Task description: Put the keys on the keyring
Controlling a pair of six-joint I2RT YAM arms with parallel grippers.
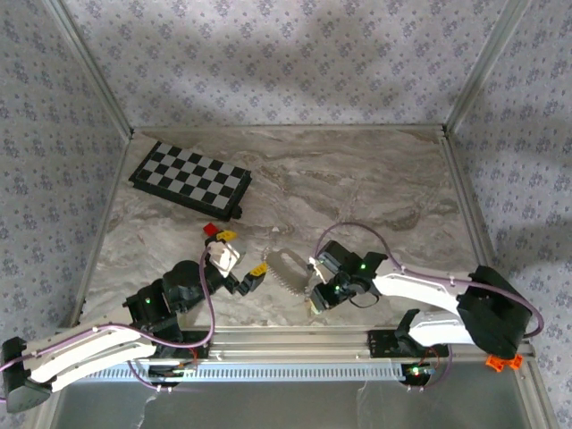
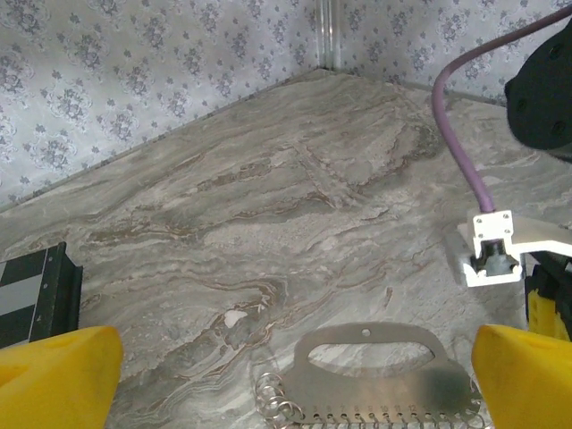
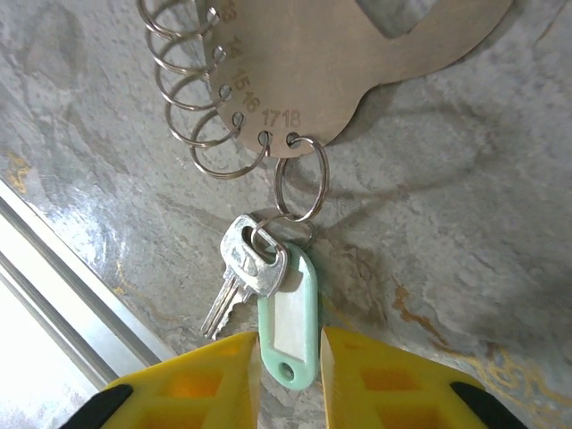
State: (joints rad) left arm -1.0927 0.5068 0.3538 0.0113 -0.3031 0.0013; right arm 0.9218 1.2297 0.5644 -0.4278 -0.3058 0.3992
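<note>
Noting right pincer (image 3: 288,380) straddling the keys' (image 3: 253,264) mint tag (image 3: 288,313), whether gripping we can't say, left pincer (image 2: 290,375) gaping; a finger snagging the tag could drag the keyring (image 3: 301,179).

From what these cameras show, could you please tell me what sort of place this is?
Probably a lab test cell for robot manipulation, not a home: a marble-patterned table boxed in by wallpapered panels on aluminium rails, with props like a chessboard.

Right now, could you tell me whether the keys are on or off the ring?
On. The keys and green tag are looped onto the end ring, which passes through the metal plate's last hole.
</note>
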